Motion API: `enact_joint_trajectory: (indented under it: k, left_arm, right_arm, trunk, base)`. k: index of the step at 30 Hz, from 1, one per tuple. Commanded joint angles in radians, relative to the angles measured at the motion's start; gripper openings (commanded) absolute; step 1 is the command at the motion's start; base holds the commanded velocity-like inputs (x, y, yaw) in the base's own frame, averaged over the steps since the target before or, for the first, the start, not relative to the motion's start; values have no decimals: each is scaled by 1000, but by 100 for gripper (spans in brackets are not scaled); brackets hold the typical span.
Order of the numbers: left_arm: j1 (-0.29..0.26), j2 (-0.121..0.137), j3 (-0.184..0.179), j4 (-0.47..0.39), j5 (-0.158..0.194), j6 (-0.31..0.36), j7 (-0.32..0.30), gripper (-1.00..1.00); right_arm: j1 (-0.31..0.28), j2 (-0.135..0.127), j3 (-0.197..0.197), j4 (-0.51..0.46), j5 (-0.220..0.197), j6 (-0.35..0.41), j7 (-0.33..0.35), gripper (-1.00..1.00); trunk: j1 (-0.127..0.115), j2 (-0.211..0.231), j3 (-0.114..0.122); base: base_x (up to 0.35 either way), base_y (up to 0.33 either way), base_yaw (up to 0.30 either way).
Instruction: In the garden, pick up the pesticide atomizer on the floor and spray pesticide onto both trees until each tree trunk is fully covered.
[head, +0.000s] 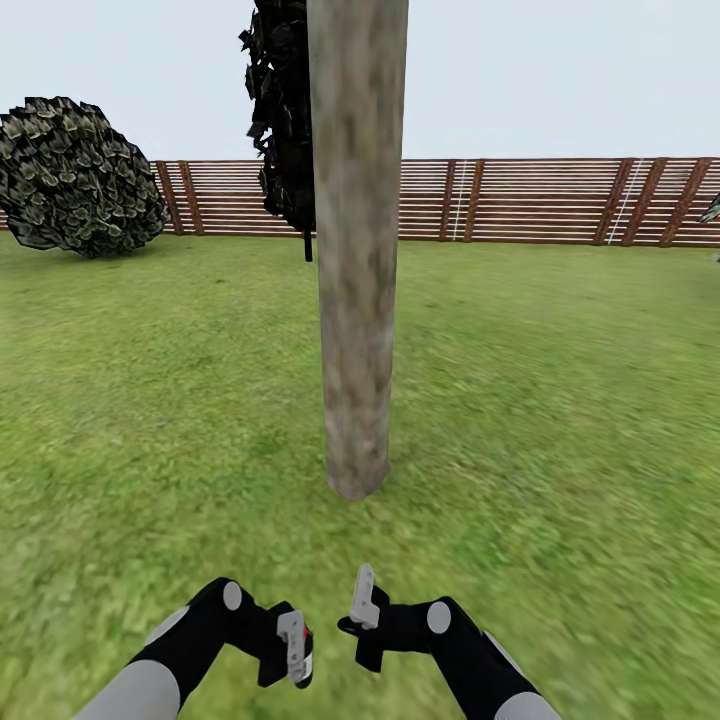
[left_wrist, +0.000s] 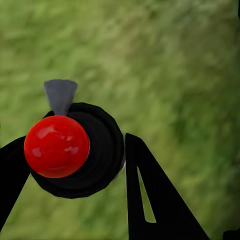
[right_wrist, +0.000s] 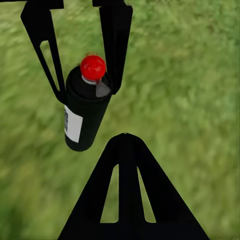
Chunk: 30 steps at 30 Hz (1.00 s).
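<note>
The left gripper (head: 296, 650) clamps the pesticide atomizer (right_wrist: 85, 107), red top outward, low over the lawn (head: 560, 400). The right gripper (head: 362, 612) looks empty; its spread is unclear. The tree trunk (head: 355, 300) stands ahead, unobstructed; black cone tree (head: 282, 120), bush (head: 75, 175) and fence (head: 560, 200) behind.

Green mottled lawn (head: 560, 420) extends to a brown horizontal-slat wooden fence (head: 540, 200) at 12 o'clock; rounded dark leafy bush (head: 75, 175) at 10 o'clock; pale overcast sky (head: 560, 70).
</note>
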Motion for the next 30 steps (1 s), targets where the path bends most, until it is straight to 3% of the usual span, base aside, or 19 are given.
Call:
enact_joint_trajectory:
  k: [1, 30]
  left_arm:
    - [0, -1, 0, 0, 1, 0, 0, -100]
    - [2, -61, 3, 2, 13, -3, 26, -100]
  right_arm:
    - [0, 0, 0, -1, 0, 0, 0, -100]
    - [0, 0, 0, -1, 0, 0, -1, -100]
  trunk:
    - [0, 0, 0]
    - [0, 0, 0]
  base:
    - [0, 0, 0]
    - [0, 0, 0]
